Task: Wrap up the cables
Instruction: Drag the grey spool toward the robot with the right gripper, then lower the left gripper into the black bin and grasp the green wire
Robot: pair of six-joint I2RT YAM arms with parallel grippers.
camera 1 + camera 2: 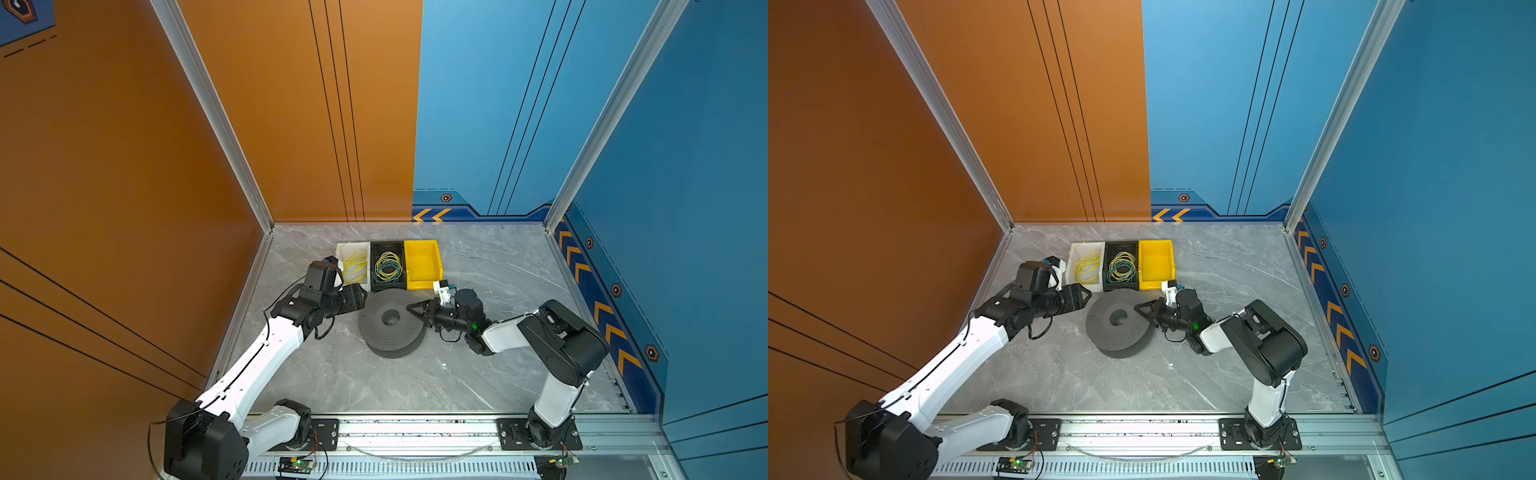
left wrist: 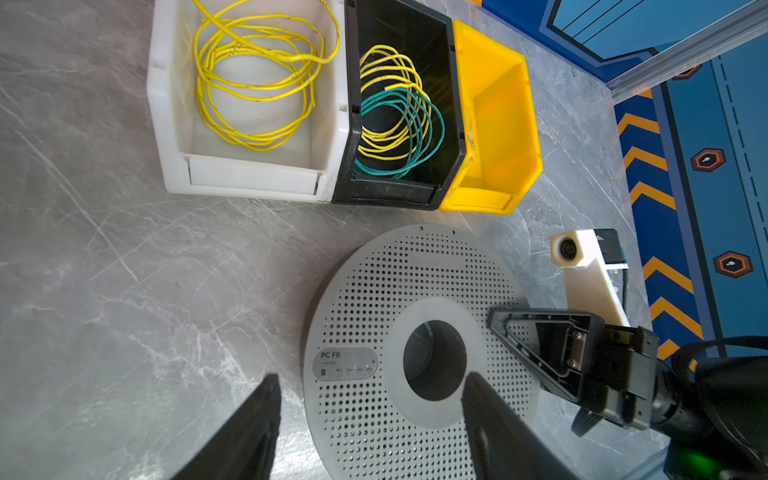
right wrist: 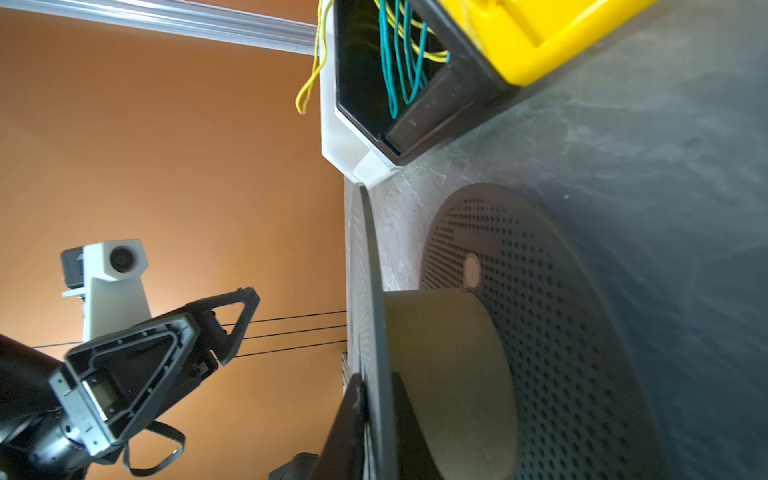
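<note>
While the cable (image 2: 388,172) lies in the black bin (image 2: 390,194), the grey spool (image 2: 361,299) is apparently steadied, flange pinched in the right claw (image 2: 494,321); the left claw (image 2: 370,376) is held open, empty.

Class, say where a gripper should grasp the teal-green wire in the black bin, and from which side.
Probably pinch the teal-green wire where its strands bunch near the black bin's low front lip, coming from above: walls block the sides, and there it lies clearest of the yellow coil.
</note>
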